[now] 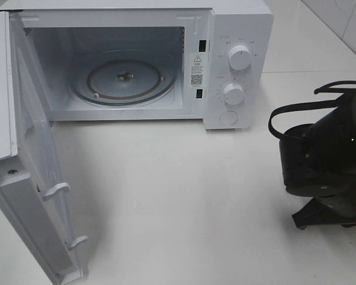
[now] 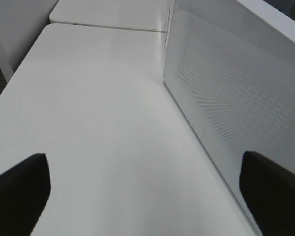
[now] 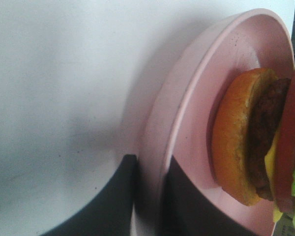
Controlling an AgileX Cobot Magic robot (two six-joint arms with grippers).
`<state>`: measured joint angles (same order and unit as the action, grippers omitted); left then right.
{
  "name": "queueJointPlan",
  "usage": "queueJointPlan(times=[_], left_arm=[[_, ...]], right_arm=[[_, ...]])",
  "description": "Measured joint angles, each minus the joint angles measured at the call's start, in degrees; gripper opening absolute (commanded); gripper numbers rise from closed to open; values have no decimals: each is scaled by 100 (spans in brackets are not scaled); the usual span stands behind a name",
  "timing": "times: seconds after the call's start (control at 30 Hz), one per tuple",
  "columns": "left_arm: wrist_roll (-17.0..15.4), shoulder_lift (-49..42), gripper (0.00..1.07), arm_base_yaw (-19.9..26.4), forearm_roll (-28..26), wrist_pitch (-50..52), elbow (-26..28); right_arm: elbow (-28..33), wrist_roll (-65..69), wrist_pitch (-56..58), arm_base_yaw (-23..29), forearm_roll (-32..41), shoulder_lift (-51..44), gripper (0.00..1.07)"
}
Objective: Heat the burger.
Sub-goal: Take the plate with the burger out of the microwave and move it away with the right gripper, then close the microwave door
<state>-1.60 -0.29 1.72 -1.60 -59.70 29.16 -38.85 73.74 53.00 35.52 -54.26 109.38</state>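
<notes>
The burger (image 3: 258, 142), with brown bun, dark patty, cheese, tomato and lettuce, lies on a round pink plate (image 3: 187, 123) in the right wrist view. My right gripper (image 3: 150, 196) is shut on the plate's rim, one dark finger on each side of the edge. In the high view only the right arm (image 1: 326, 160) shows, at the right edge of the table; the burger and plate are hidden there. My left gripper (image 2: 145, 196) stands open over bare table beside the microwave door (image 2: 226, 88), with nothing between its fingers.
The white microwave (image 1: 237, 59) stands at the back with its cavity open and its glass turntable (image 1: 123, 80) bare. Its door (image 1: 29, 178) swings out to the left towards the table's front. Two knobs are on the right panel.
</notes>
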Motion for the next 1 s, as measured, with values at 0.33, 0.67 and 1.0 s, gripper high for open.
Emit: queueJointPlan(times=[0.33, 0.67, 1.0], left_arm=[[0, 0, 102, 0, 0, 0, 0], [0, 0, 102, 0, 0, 0, 0], [0, 0, 102, 0, 0, 0, 0]], right_arm=[[0, 126, 34, 0, -69, 109, 41], [0, -97, -138, 0, 246, -407, 57], [-17, -1725, -894, 0, 1421, -2051, 57]])
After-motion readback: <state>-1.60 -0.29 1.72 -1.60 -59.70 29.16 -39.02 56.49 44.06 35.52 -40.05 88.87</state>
